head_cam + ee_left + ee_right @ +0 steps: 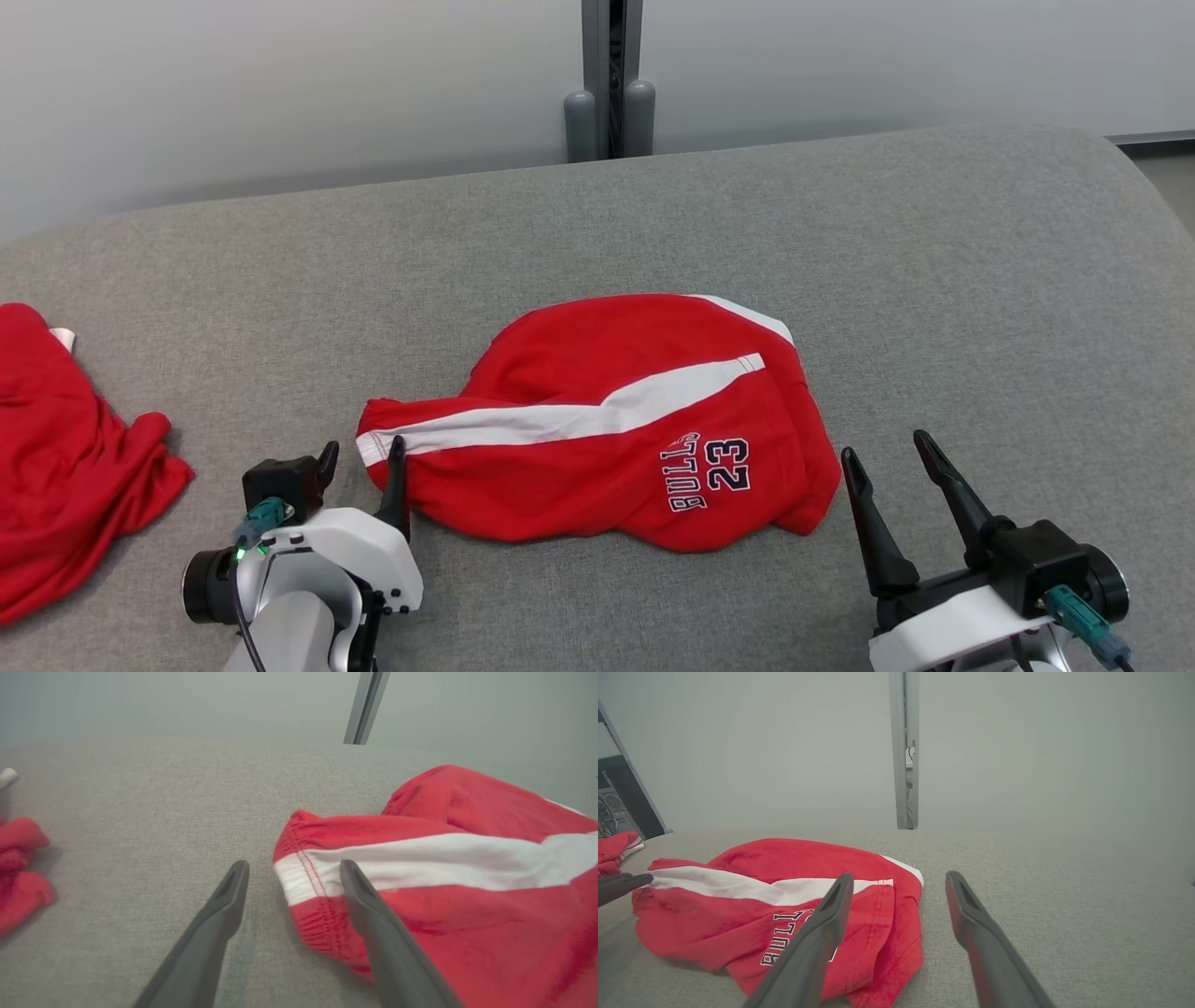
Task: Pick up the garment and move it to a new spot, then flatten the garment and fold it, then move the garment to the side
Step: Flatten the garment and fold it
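Red garment [607, 420] lies bunched mid-bench [840, 233], white stripe up; left tool [362, 448] gapes wide, empty, astride the left hem; right tool [885, 446] equally wide and empty, just off the right edge; likely posed for a two-ended lift; left wrist view shows hem stitching close; head view adds the print and another red cloth [65, 448] far left

My head cam: high, down toward 12 o'clock | wrist cams: low, close | shared by all: garment [597, 467]
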Controlling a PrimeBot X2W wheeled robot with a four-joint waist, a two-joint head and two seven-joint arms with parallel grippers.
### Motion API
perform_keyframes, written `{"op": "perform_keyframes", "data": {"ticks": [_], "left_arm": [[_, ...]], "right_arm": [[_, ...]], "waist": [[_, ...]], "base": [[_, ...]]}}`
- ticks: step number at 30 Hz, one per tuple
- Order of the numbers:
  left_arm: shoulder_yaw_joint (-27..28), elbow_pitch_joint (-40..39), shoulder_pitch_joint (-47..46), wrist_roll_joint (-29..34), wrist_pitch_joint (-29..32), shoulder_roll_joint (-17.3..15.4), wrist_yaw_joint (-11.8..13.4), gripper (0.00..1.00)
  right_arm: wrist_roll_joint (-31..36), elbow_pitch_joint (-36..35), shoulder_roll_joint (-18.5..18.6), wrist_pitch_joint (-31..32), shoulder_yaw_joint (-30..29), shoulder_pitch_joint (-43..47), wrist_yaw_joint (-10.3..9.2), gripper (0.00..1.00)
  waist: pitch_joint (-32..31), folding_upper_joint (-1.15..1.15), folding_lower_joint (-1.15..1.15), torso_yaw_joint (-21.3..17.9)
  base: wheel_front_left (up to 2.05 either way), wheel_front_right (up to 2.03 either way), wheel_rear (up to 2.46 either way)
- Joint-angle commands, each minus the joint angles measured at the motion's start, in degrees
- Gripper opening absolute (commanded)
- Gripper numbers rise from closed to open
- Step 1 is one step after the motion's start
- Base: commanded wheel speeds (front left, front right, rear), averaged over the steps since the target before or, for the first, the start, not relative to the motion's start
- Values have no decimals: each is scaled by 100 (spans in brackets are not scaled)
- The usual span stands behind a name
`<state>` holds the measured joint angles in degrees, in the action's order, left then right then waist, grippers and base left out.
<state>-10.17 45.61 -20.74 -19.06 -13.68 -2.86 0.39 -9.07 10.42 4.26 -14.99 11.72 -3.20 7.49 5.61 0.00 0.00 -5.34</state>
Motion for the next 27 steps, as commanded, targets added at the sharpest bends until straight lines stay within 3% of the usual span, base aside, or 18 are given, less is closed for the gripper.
{"op": "perform_keyframes", "data": {"ticks": [1,2,4,6,7,16,27], "left_arm": [[1,155,-169,-22,16,-40,-22,100],[-9,260,-240,-30,37,-44,-35,98],[-18,436,-353,-61,48,-43,-62,77],[-35,579,-447,-89,54,-41,-120,14],[-63,636,-479,-91,64,-40,-138,0],[-187,743,-484,-236,-4,-23,-239,0],[-259,-307,2,-41,-144,-113,-158,0]], "right_arm": [[17,-5,45,-35,0,-59,1,100],[26,-11,46,-35,5,-77,1,100],[29,-20,58,-35,16,-100,1,100],[31,-29,70,-35,22,-105,1,100],[33,-34,72,-35,25,-100,1,100],[53,-86,55,-35,9,-111,1,100],[42,-63,40,-35,-1,-334,1,100]], "waist": [[41,0,0,-22],[54,0,0,-30],[76,0,0,-47],[93,0,0,-61],[95,0,0,-67],[104,0,0,-32],[233,0,0,289]], "base": [[0,0,0],[0,0,0],[0,0,0],[0,0,0],[0,0,0],[0,0,0],[0,0,0]]}}
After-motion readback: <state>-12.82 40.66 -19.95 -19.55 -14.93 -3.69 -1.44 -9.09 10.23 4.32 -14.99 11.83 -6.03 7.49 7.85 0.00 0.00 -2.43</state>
